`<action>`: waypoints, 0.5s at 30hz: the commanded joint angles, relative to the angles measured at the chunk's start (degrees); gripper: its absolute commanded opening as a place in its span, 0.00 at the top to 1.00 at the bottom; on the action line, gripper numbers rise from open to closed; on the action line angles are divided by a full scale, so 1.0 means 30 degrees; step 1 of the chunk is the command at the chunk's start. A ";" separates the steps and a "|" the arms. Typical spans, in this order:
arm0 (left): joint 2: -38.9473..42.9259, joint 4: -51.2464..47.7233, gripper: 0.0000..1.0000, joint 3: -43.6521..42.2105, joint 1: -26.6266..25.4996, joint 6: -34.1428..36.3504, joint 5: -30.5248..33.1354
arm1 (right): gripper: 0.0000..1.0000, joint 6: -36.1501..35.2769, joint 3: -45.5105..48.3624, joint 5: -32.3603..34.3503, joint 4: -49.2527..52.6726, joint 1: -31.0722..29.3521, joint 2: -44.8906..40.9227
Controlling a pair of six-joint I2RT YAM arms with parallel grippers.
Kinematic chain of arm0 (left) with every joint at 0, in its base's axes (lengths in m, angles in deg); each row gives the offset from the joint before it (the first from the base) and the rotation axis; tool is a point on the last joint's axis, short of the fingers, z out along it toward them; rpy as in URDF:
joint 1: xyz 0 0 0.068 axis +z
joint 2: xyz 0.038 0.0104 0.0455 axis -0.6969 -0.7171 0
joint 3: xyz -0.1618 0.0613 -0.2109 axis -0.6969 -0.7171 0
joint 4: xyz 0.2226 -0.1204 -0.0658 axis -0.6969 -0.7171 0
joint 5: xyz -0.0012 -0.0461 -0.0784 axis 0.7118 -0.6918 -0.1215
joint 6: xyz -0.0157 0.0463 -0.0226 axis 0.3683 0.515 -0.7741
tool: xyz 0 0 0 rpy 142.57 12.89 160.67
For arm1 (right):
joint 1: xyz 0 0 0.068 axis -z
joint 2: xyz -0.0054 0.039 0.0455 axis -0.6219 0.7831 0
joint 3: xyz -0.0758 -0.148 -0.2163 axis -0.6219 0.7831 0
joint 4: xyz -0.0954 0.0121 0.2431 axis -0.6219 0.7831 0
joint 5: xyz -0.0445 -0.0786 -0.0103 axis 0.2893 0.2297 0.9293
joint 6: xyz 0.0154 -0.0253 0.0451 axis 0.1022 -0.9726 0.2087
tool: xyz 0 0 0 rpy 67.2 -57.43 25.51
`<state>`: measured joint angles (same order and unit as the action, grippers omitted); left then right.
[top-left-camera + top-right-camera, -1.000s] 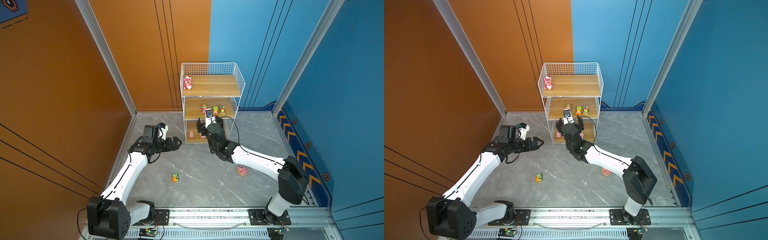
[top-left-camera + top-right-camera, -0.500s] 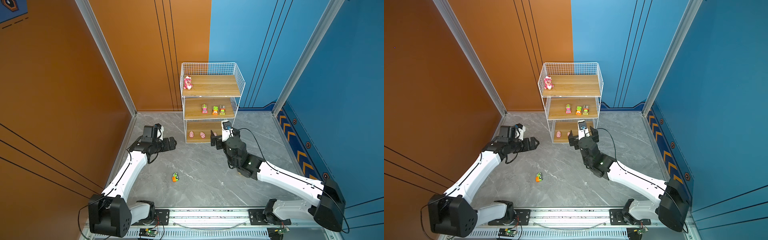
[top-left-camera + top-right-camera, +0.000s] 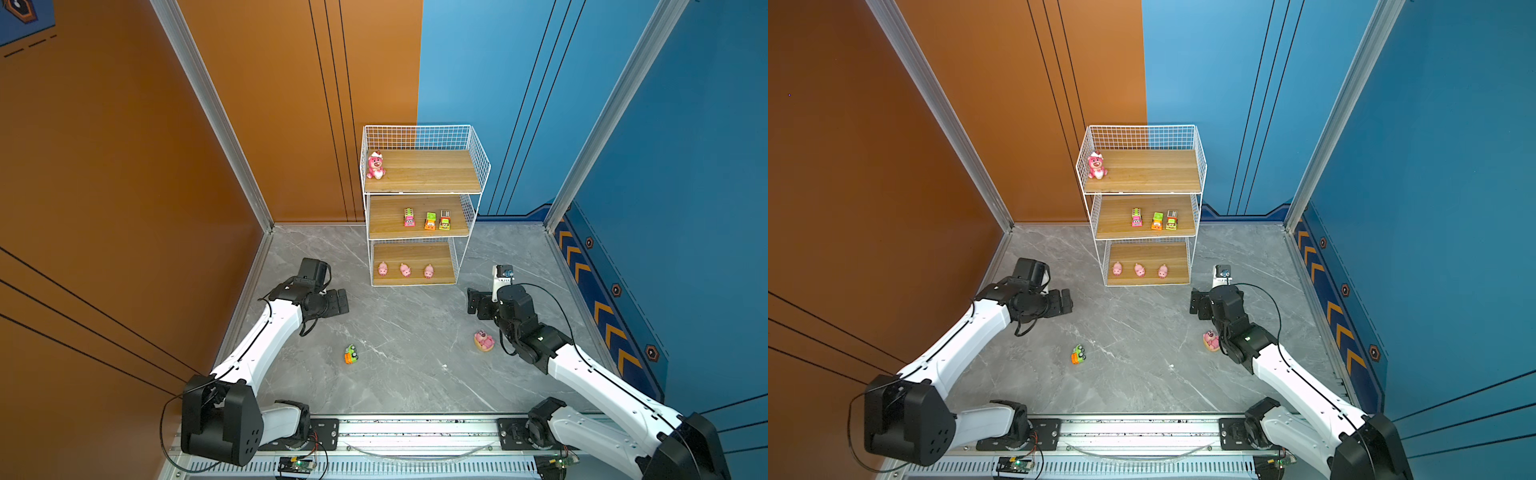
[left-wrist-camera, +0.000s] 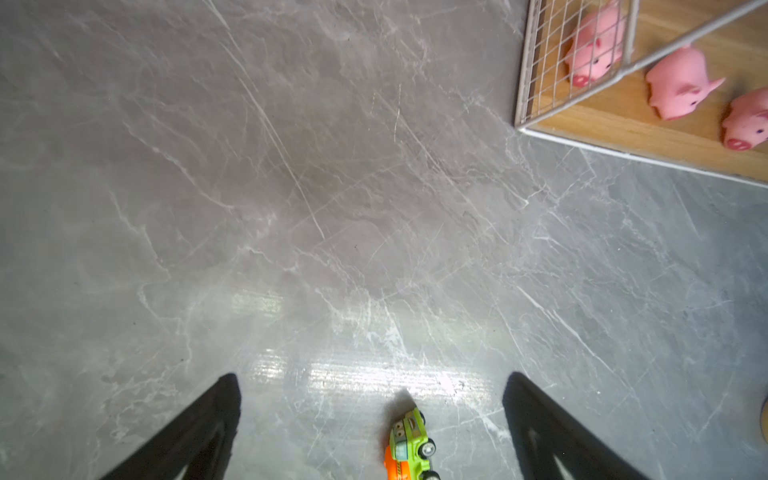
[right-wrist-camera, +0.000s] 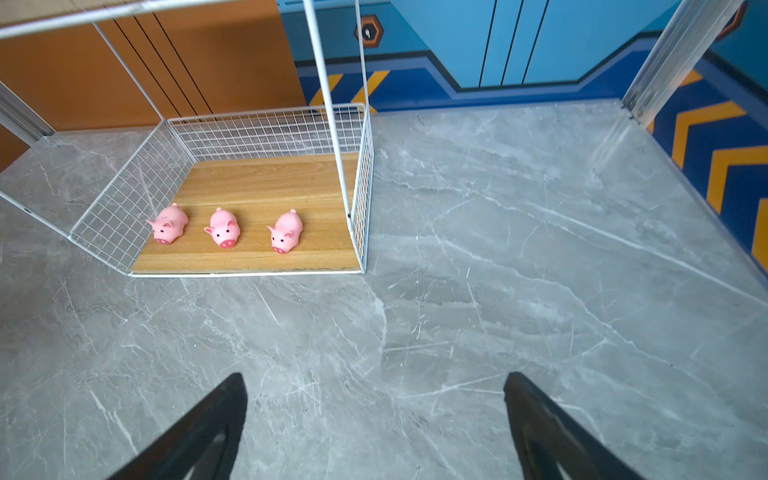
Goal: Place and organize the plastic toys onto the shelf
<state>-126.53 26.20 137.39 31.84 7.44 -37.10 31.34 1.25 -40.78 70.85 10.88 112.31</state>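
Both hands empty, jaws wide. Left hand (image 4: 372,375) over table (image 3: 407,324), green-orange car (image 3: 351,354) near it. Right hand (image 5: 374,376) just beside pink bear (image 3: 483,340), both apart from shelf (image 3: 432,170). Risk: off-centre pinch skids car away; bear's round base slips out.

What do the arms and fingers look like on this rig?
Left arm and right arm match: white link shells, black joint housings, black bases on a silver rail. Thin black cables loop off each wrist. Fingers are black, tapering to points.
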 commanded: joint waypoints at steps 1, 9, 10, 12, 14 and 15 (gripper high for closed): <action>-0.0583 -0.1894 0.01 -0.0212 -0.1229 -0.1596 0.1758 | 0.04 0.1214 0.0110 -0.2468 0.0776 0.0690 0.0413; -0.1801 -0.2566 0.03 -0.1276 -0.3804 -0.3903 0.2467 | 0.05 0.1531 0.0335 -0.4000 0.0786 0.1119 0.1262; -0.1881 -0.2537 0.03 -0.1420 -0.3978 -0.4062 0.2521 | 0.05 0.1571 0.0400 -0.4082 0.0794 0.1176 0.1262; -0.2110 -0.2522 0.04 -0.1732 -0.4392 -0.4485 0.2478 | 0.06 0.1603 0.0508 -0.4401 0.0795 0.1277 0.1289; -0.2471 -0.2475 0.04 -0.1962 -0.4844 -0.4770 0.2464 | 0.06 0.1605 0.0584 -0.4743 0.0837 0.1366 0.1348; -0.2660 -0.2451 0.05 -0.2036 -0.4979 -0.4904 0.2498 | 0.06 0.1605 0.0655 -0.4847 0.0849 0.1392 0.1371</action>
<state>-133.15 20.41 132.24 18.18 -4.43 -31.36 35.21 2.06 -52.82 72.09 14.62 115.96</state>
